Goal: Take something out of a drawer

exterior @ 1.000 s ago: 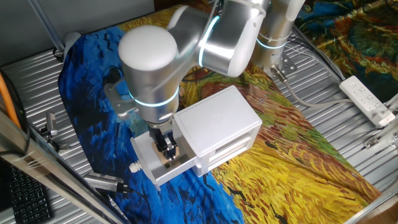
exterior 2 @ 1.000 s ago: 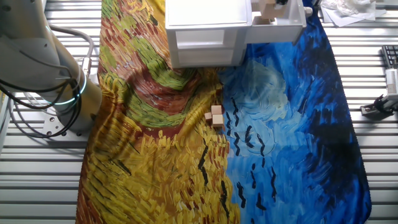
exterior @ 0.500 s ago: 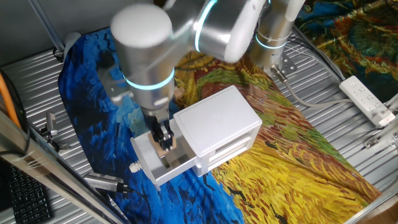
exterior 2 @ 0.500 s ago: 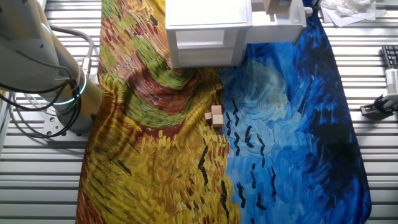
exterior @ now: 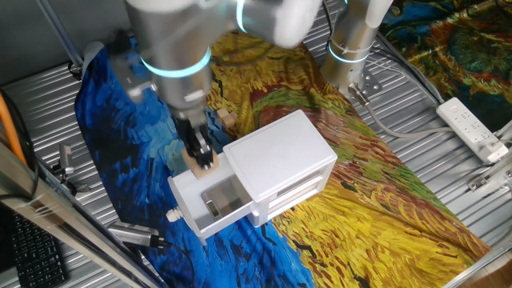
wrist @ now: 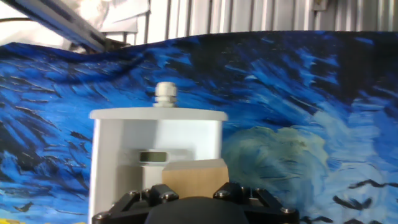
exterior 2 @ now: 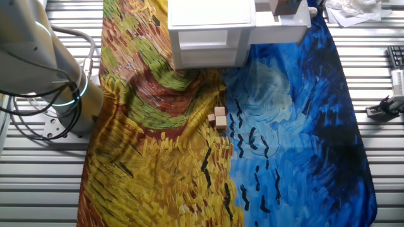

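gripper (exterior: 201,155): fingers clamped on the wooden block, pointing down above the open drawer
wooden block (exterior: 202,165): light brown, held between the fingers, lifted above the drawer's rear part, beside the cabinet front; in the hand view (wrist: 194,175) it sits right at the fingertips, over the drawer's inside
drawer (exterior: 210,210): white, pulled out of the cabinet toward the blue end of the cloth; walls and floor visible
knob (wrist: 165,93): small, round, white, on the drawer front, facing away from the cabinet
grey piece (exterior: 210,206): flat, metal-looking, lying on the drawer floor near the front wall; seen in the hand view as a small grey bar
cabinet (exterior: 280,156): white box, stands on the cloth about where blue meets yellow; slots on its side face
cloth (exterior 2: 278,139): painted pattern, blue half and yellow-brown half, covers the middle of the worktop
loose blocks (exterior 2: 218,117): small cluster of light wooden cubes on the cloth, near the blue/yellow border, well apart from the cabinet
arm base (exterior 2: 69,101): on the ribbed metal worktop at the cloth's yellow edge, lit ring around the joint
power strip (exterior: 472,126): white, on the bare worktop near its edge, past the yellow end of the cloth
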`<state>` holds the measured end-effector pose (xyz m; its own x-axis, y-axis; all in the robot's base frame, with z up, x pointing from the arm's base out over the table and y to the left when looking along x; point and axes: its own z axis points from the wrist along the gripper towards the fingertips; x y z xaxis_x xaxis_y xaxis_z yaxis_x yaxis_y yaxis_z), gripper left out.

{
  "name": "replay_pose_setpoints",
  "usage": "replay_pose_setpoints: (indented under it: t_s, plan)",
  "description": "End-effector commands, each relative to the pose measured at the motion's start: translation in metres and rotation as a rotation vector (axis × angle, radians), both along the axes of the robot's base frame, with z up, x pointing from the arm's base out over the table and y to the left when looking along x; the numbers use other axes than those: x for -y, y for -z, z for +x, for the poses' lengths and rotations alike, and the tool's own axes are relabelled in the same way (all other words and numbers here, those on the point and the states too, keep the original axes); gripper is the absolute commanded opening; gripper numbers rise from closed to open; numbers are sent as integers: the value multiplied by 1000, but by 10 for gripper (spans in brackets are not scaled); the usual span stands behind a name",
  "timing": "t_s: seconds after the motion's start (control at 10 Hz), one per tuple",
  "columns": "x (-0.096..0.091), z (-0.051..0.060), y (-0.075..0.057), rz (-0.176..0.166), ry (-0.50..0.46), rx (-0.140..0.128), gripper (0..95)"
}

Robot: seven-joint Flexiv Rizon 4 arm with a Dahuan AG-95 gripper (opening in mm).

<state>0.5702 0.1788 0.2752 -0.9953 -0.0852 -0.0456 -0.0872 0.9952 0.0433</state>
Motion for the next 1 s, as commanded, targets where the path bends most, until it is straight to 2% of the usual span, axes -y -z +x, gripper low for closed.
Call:
replay_pose_setpoints:
  t_s: [0.1,0.2,0.3,0.5,0.7,1.0]
  plan:
    - [27,-6,-2,6,-3,7,0]
    - [40,-10,-1,10,-9,15,0]
    - [62,-18,2,18,-32,20,0]
    - [88,-30,13,14,-74,23,0]
    - [102,-34,31,-2,-94,23,0]
    - [117,-34,67,-30,-71,13,0]
